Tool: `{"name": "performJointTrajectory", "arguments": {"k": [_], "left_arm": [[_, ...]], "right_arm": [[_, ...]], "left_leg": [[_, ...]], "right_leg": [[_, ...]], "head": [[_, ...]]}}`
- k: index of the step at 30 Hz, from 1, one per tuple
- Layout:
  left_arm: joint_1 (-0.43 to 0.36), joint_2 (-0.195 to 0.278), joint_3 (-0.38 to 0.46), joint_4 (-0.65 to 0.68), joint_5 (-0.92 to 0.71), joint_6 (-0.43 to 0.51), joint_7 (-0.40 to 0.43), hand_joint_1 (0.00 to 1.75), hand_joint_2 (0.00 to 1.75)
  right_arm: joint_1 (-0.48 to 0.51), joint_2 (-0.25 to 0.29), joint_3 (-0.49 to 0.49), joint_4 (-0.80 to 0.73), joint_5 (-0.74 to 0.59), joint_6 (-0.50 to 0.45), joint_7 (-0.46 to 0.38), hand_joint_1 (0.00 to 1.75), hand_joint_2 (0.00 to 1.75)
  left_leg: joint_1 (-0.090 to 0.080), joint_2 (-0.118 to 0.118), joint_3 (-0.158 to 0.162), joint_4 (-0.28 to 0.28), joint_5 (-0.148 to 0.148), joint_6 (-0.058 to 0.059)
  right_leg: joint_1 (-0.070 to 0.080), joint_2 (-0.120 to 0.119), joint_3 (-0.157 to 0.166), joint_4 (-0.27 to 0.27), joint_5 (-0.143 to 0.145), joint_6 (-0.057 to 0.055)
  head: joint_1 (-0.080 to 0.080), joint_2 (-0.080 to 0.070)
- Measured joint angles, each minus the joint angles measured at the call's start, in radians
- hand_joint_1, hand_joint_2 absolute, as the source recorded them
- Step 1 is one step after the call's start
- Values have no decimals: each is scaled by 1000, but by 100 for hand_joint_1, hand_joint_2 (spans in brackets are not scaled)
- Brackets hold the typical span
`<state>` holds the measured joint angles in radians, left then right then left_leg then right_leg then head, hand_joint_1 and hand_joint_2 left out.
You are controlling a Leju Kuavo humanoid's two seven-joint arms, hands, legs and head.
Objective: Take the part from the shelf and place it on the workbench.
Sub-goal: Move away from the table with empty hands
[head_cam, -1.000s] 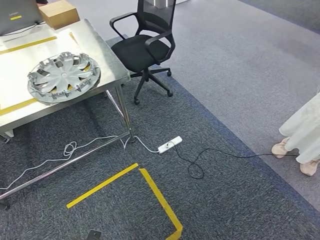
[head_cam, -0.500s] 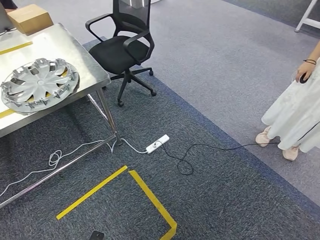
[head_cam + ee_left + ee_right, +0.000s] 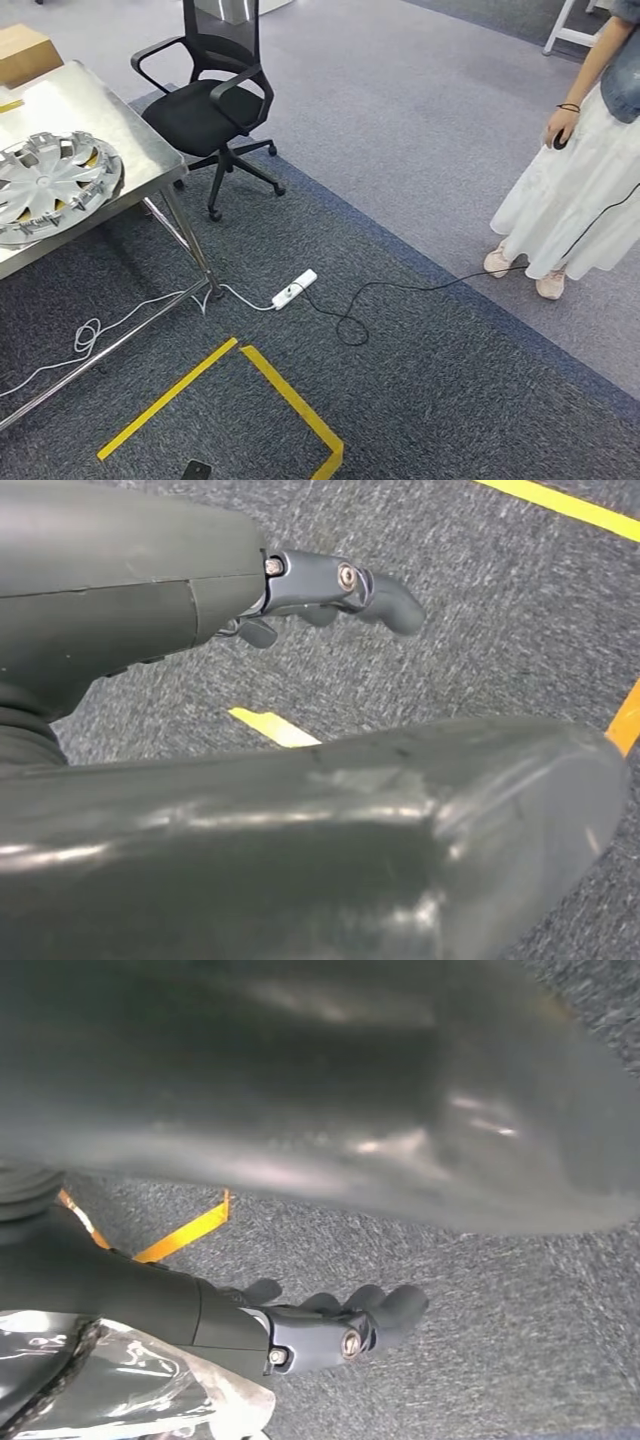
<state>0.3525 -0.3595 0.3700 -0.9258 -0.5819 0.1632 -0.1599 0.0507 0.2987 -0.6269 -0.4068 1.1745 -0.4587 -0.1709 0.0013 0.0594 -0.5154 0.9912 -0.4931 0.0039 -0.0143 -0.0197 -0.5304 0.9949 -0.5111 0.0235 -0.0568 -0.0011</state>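
On the steel desk (image 3: 113, 120) at far left lies a silver hubcap (image 3: 53, 185), face down, likely the part already delivered. Our left hand (image 3: 332, 585) hangs over carpet, fingers loose and apart, holding nothing. Office chair (image 3: 211, 100), power strip (image 3: 294, 289), yellow floor tape (image 3: 290, 395) follow. Our right hand (image 3: 332, 1325) hangs likewise, empty. A person (image 3: 573, 200) stands far right.

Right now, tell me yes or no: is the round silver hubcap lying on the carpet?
No, the round silver hubcap lies flat on the shiny metal workbench, near its corner, above the grey carpet.
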Motion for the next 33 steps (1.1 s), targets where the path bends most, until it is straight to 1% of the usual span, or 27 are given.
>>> {"name": "performJointTrajectory", "arguments": {"k": [1,2,3,5,6,7,8,9,10,11,12,13,15,17,18,19,21,22,23,24,26,27,28,29,31,32,33], "left_arm": [[0,0,0,0,4,0,2,0,0],[1,-1,0,0,8,1,5,0,0],[2,-1,0,0,10,1,8,0,0],[5,-1,0,0,12,1,14,0,0],[8,-1,0,0,12,1,16,0,0],[9,-1,0,0,13,1,19,0,0],[10,-1,-1,0,13,0,21,0,0],[11,-1,-1,0,12,0,23,0,0],[11,-1,-1,0,12,-1,25,0,0],[11,-1,-1,0,11,-2,26,0,0],[11,-1,-1,0,11,-2,26,0,0],[11,-1,-1,-1,10,-2,26,0,0],[11,-1,-1,-1,9,-3,26,0,0],[9,-2,-1,-1,7,-5,25,0,0],[8,-2,-1,-1,5,-6,24,0,0],[8,-2,-1,-1,4,-6,22,0,0],[9,-2,0,-1,2,-7,20,0,0],[9,-2,0,-1,1,-7,19,0,0],[9,-2,0,-1,2,-7,19,0,0],[8,-2,0,-2,3,-7,19,0,0],[8,-3,0,-2,4,-8,19,0,0],[8,-3,0,-2,5,-8,19,0,0],[8,-3,-1,-2,6,-8,19,0,0],[8,-3,-1,-2,7,-8,19,0,0],[8,-3,-1,-2,9,-8,18,0,0],[8,-3,-2,-2,11,-8,18,0,0],[9,-3,-2,-2,12,-9,18,0,0]], "right_arm": [[1,0,0,1,5,0,4,0,0],[2,0,0,1,9,-1,9,0,0],[2,0,0,1,13,-1,12,0,0],[3,0,-1,1,18,-1,15,0,0],[3,0,-1,1,19,0,15,0,0],[3,0,-1,1,20,0,15,0,0],[4,0,-2,1,20,1,15,0,0],[3,0,-2,1,20,1,14,0,0],[3,0,-3,1,21,1,14,0,0],[1,0,-3,2,21,1,13,0,0],[0,0,-4,2,22,2,13,0,0],[-1,1,-4,2,22,2,13,0,0],[0,1,-5,4,24,1,13,0,0],[1,1,-7,6,26,-1,14,0,0],[-1,0,-8,7,27,-3,16,0,0],[-3,0,-8,8,29,-4,18,0,0],[-8,0,-9,10,33,-8,25,0,0],[-8,0,-9,11,36,-10,31,0,0],[-8,0,-10,13,39,-12,38,0,0],[-7,0,-10,14,42,-13,44,0,0],[-7,-1,-12,16,46,-16,53,0,0],[-9,-1,-13,16,47,-17,54,0,0],[-10,-1,-13,16,47,-17,55,0,0],[-10,-1,-14,17,48,-18,56,0,0],[-9,-1,-15,18,49,-18,58,0,0],[-8,-1,-17,18,49,-18,59,0,0],[-8,-1,-18,18,49,-17,59,0,0]], "left_leg": [[2,-4,0,5,-7,-5],[4,-12,-7,25,-24,-11],[5,-24,-23,67,-54,-15],[7,-43,-77,200,-126,-19],[7,-47,-103,261,-148,-19],[7,-48,-118,293,-151,-18],[6,-49,-115,284,-132,-15],[6,-54,-96,236,-95,-10],[5,-66,-67,165,-53,-4],[4,-82,-38,96,-22,2],[3,-96,-18,45,-4,7],[2,-106,-9,18,1,10],[-1,-102,-8,5,0,14],[1,-88,-5,-6,8,24],[3,-79,-3,-13,12,29],[4,-69,-2,-16,13,32],[3,-49,-4,-16,13,34],[2,-40,-5,-16,13,35],[2,-31,-6,-15,12,34],[2,-24,-6,-14,11,33],[1,-13,-3,-9,7,27],[-2,-8,-3,-6,4,22],[-4,-4,-1,-3,2,17],[-6,-1,0,-1,0,11],[-4,0,3,0,-3,1],[-2,-8,1,11,-14,-5],[0,-19,-9,38,-36,-10]], "right_leg": [[0,3,1,-1,2,-7],[-1,7,4,-3,6,-14],[-3,11,6,-4,9,-19],[-1,22,5,-4,12,-25],[1,28,4,-3,13,-26],[3,36,4,-3,13,-26],[4,45,6,-3,13,-26],[5,55,7,-3,13,-26],[5,64,7,-3,12,-26],[7,73,8,-1,11,-24],[7,81,5,0,11,-21],[6,88,1,1,12,-16],[2,99,-9,0,16,-3],[1,83,-22,15,4,7],[2,68,-39,45,-17,11],[2,50,-62,96,-48,13],[2,34,-122,221,-110,20],[1,31,-140,261,-121,24],[0,29,-140,266,-113,26],[-1,25,-120,232,-89,27],[-1,1,-46,97,-30,26],[0,-9,-16,41,-11,21],[1,-17,1,8,-3,14],[3,-18,4,-1,-5,7],[3,-7,5,-2,-2,-7],[3,-3,7,-3,1,-12],[1,2,9,-4,4,-18]], "head": [[0,0],[-2,0],[-4,0],[-8,0],[-8,0],[-8,0],[-8,0],[-8,0],[-9,0],[-8,0],[-8,0],[-8,0],[-8,0],[-6,0],[-3,0],[0,0],[3,0],[3,0],[4,0],[4,0],[4,0],[4,0],[2,0],[1,0],[-1,0],[-2,0],[-4,0]]}}
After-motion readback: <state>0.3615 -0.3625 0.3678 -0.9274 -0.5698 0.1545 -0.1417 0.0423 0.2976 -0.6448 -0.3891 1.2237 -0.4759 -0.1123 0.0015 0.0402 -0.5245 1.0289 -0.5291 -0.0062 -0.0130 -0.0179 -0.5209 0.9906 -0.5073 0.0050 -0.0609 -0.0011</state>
